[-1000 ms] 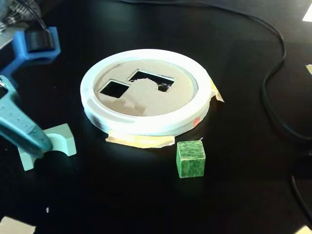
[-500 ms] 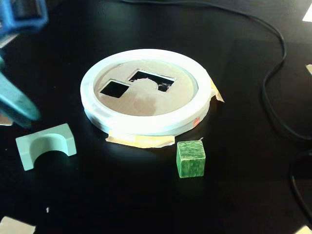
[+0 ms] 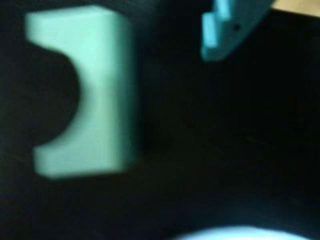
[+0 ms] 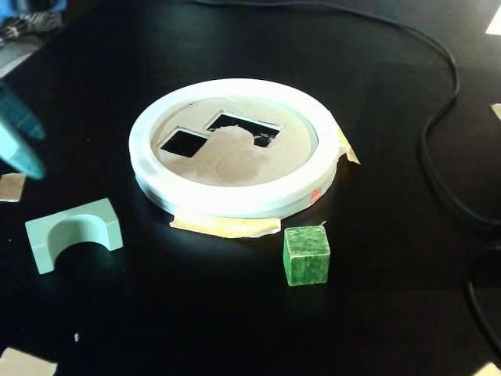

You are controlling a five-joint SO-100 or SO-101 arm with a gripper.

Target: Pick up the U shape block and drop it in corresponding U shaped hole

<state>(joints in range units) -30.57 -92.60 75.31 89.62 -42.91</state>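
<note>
The U shape block (image 4: 73,233) is seen at the lower left of the fixed view, lying free on the black tabletop (image 4: 235,329), well apart from the round board (image 4: 235,168) at the frame's centre. Nothing is touching it, so the pick is judged not yet made. Its notch faces the lower edge of the frame, which leaves the flat outer faces open to a grasp.

The gripper (image 4: 17,137) appears only as a blurred teal tip at the left edge, above the block; whether it is open cannot be told, and nothing is seen held. In the wrist view one teal finger (image 3: 227,27) shows at the top, beside the block (image 3: 100,90).

The block is pale mint, matte, rectangular with a semicircular cut-out. The U shaped hole (image 4: 244,129) lies unfilled in the board.
</note>
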